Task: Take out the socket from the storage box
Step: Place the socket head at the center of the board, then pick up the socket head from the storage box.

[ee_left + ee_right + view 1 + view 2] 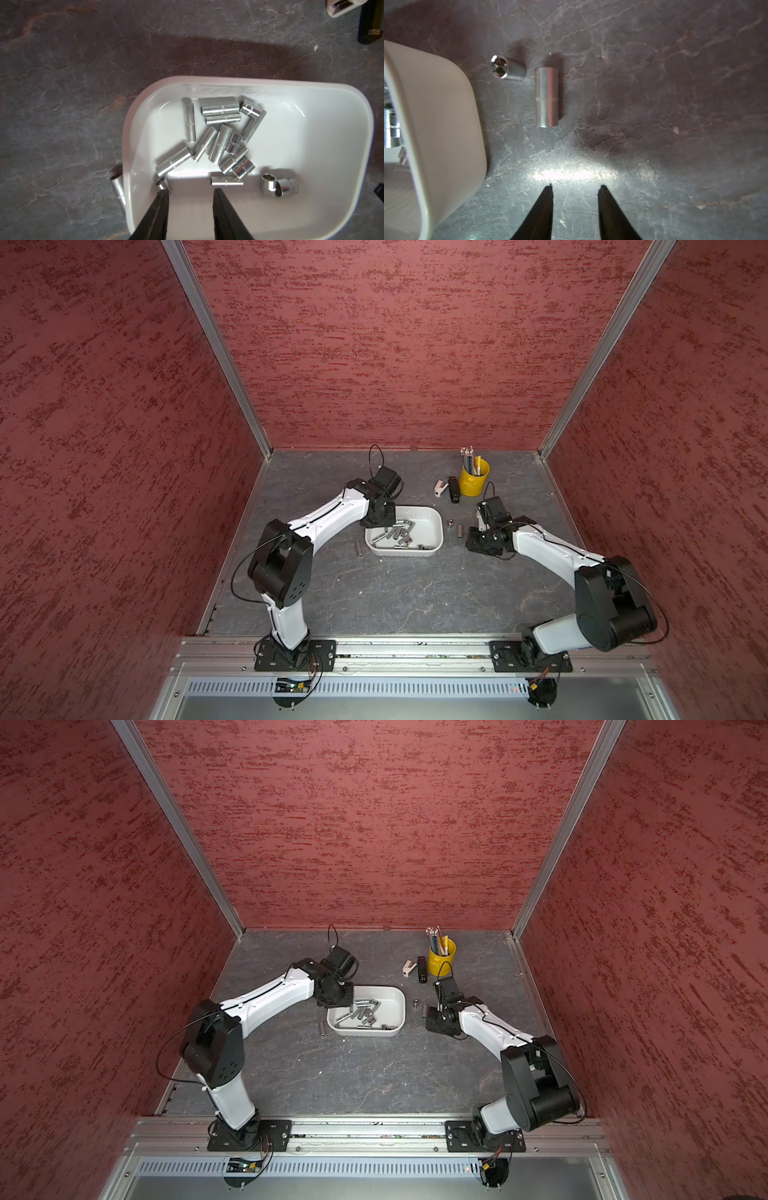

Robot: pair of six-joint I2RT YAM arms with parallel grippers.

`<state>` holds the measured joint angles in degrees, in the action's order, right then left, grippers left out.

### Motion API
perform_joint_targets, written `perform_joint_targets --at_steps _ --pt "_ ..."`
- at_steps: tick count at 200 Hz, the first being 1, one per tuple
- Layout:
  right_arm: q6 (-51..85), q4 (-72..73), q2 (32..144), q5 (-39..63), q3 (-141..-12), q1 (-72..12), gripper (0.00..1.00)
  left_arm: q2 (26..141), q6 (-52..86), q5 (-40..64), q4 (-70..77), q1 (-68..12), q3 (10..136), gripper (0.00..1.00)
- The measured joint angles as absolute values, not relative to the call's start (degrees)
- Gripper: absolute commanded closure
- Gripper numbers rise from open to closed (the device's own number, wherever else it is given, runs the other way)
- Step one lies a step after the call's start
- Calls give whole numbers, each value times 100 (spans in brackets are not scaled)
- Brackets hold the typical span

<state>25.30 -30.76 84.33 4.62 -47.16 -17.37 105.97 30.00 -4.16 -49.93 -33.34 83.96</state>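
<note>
**Bimanual socket-removal workspace.** The white storage box point(428, 522) is lying on the dark, veined tabletop point(395, 597), midway between the side edges and nearer the rear edge. A heap of chrome sockets point(220, 137) is resting inside it, crowded toward its left half. The left gripper point(190, 192) is hanging over the box's left end with its jaws spread and nothing between them. A small socket point(164, 185) is lying against the box wall just beside one jaw tip. The right gripper point(575, 188) is hovering over bare tabletop just right of the box, its jaws likewise spread and empty. Ahead of it, a short socket point(506, 68) and a longer socket point(547, 97) are lying on the tabletop near the box's right wall. A lone socket point(357, 548) is lying just outside the left wall. A yellow pencil bucket point(473, 479) is standing near the rear edge, with a black stapler point(454, 489) beside it.
</note>
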Motion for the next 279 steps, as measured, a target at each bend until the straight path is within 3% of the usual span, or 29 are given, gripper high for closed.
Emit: perform_joint_targets --at_steps 84,129,190,241,279 --pt "2547 -2703 8530 471 -4558 -1737 62 11867 3127 -484 -4821 -3319 8947 69" --pt "2547 -2633 8619 491 -4521 -1737 62 12130 3162 -454 -4670 -3212 8967 77" --pt "2550 -2558 8639 508 -4521 -1737 62 12149 3210 -460 -4558 -3197 8984 97" --pt "2550 -2517 8639 537 -4512 -1737 62 12022 3155 -460 -4797 -3225 9039 100" --pt "2550 -2504 8639 539 -4493 -1737 62 11024 3146 -456 -5057 -3435 8976 100"
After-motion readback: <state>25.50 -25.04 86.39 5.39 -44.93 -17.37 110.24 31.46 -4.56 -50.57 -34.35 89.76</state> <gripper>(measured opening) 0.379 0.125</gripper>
